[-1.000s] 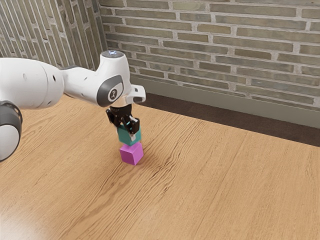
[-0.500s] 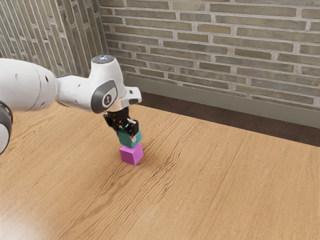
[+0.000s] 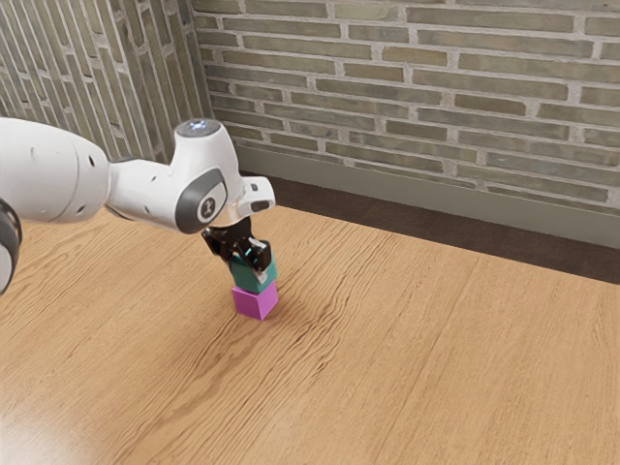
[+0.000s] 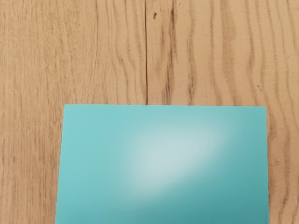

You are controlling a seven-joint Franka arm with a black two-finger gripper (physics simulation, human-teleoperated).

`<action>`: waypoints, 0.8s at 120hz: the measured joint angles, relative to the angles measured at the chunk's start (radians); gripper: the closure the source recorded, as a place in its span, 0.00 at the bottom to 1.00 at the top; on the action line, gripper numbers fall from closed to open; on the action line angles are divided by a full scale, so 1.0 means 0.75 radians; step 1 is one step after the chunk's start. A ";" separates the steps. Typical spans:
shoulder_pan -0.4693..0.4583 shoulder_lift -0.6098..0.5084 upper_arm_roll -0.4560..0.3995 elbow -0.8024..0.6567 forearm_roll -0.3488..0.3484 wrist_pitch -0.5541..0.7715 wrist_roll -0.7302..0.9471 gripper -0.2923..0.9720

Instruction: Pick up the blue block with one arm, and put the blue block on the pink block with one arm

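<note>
The blue block [image 3: 256, 274], teal in colour, rests directly on top of the pink block [image 3: 257, 301] near the middle-left of the wooden table. My black gripper [image 3: 249, 262] comes down from above with its fingers on two sides of the blue block, shut on it. The pink block's front and side faces show below it. In the wrist view the blue block [image 4: 163, 163] sits large just under my hand, hiding the pink block.
The wooden table [image 3: 407, 368] stretches wide toward the exterior view's right and front. A brick wall [image 3: 417, 87] runs behind the table's far edge, with a dark floor strip [image 3: 455, 228] between them.
My hand has come down with the blue block, closing the small gap until the block sits on the pink block. The arm has lowered and shifted slightly to the exterior view's left.
</note>
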 joint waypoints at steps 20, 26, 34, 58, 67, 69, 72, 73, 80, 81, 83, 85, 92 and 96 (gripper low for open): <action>-0.019 -0.017 0.025 -0.024 0.000 0.010 -0.009 0.58; -0.052 -0.032 0.061 -0.038 0.000 0.011 -0.012 0.58; -0.070 -0.038 0.079 -0.045 0.000 0.013 -0.015 0.58; -0.083 -0.026 0.086 -0.048 -0.002 0.021 -0.021 0.53; -0.087 -0.023 0.086 -0.048 -0.017 0.023 -0.011 0.44; -0.087 -0.022 0.086 -0.048 -0.020 0.024 -0.008 0.42; -0.087 -0.021 0.086 -0.048 -0.025 0.024 -0.003 0.40; -0.087 -0.021 0.086 -0.048 -0.026 0.024 -0.002 0.40; -0.088 -0.018 0.086 -0.048 -0.033 0.025 0.008 0.36; -0.088 -0.018 0.086 -0.048 -0.034 0.025 0.009 0.36; -0.088 -0.016 0.086 -0.048 -0.036 0.025 0.012 0.35; -0.088 -0.015 0.086 -0.048 -0.038 0.025 0.014 0.34; -0.088 -0.025 0.085 -0.049 -0.044 0.025 0.023 0.32; -0.091 -0.051 0.087 -0.058 -0.045 0.024 0.027 0.31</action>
